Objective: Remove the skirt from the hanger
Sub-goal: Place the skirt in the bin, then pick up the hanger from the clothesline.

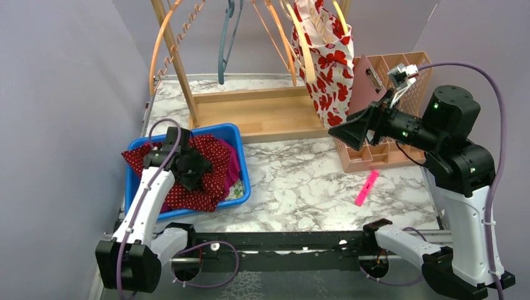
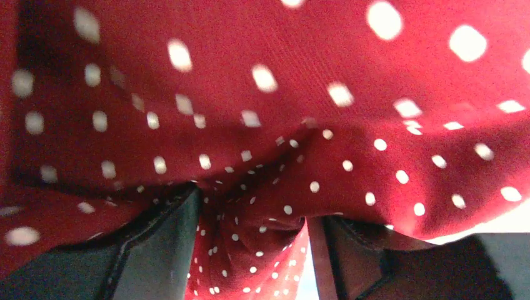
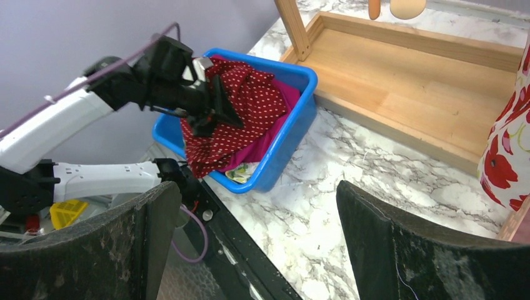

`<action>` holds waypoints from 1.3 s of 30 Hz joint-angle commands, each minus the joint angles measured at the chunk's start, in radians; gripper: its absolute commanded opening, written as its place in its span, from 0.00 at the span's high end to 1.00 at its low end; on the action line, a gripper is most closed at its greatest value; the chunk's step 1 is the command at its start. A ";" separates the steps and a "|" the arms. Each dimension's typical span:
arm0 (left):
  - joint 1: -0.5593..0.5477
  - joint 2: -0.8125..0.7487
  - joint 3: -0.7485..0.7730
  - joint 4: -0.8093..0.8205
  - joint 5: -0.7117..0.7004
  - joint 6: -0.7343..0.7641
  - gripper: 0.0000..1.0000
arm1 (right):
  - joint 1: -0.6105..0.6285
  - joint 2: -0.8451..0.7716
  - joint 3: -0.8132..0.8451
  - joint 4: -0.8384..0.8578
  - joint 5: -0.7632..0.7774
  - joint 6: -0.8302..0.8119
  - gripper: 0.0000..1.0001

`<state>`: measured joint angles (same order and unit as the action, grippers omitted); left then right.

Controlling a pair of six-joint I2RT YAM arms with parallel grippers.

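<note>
left gripper (image 1: 199, 172) low over the bin (image 1: 245, 181), jaws apart, skirt (image 1: 215, 161) bunched between and draped over them; right gripper (image 1: 345, 134) raised well right of the bin, jaws wide apart

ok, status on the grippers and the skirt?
Left gripper open, polka-dot skirt bunched between the jaws, in blue bin. Right gripper open, empty, above table. Floral bag on hanger.

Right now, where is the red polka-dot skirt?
Top view, left side of the table: the skirt lies heaped in the blue bin, next to the wooden rack base, with the left end effector pressed into its folds.
</note>
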<state>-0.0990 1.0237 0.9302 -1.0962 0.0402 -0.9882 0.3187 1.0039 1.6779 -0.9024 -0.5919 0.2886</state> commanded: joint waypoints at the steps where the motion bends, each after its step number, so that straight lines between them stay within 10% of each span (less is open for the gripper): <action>1: 0.008 0.023 -0.188 0.464 0.071 -0.173 0.41 | -0.004 0.003 0.033 -0.006 0.016 0.030 0.00; 9: 0.016 -0.004 -0.343 0.595 -0.043 -0.174 0.51 | -0.004 -0.014 -0.002 -0.018 0.038 0.050 0.00; 20: 0.016 -0.253 -0.033 0.193 -0.041 -0.132 0.03 | -0.003 0.008 0.049 -0.031 0.092 -0.009 0.00; 26: 0.016 -0.305 0.130 0.096 -0.087 -0.082 0.01 | -0.003 0.045 0.101 -0.031 0.125 -0.029 0.00; 39: 0.016 -0.216 0.366 0.386 0.094 0.339 0.01 | -0.003 0.266 0.317 0.000 0.507 -0.073 0.00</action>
<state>-0.0906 0.7815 1.2297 -0.8619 0.0227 -0.8593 0.3187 1.1938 1.9301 -0.9302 -0.2501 0.2462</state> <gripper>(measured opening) 0.986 0.998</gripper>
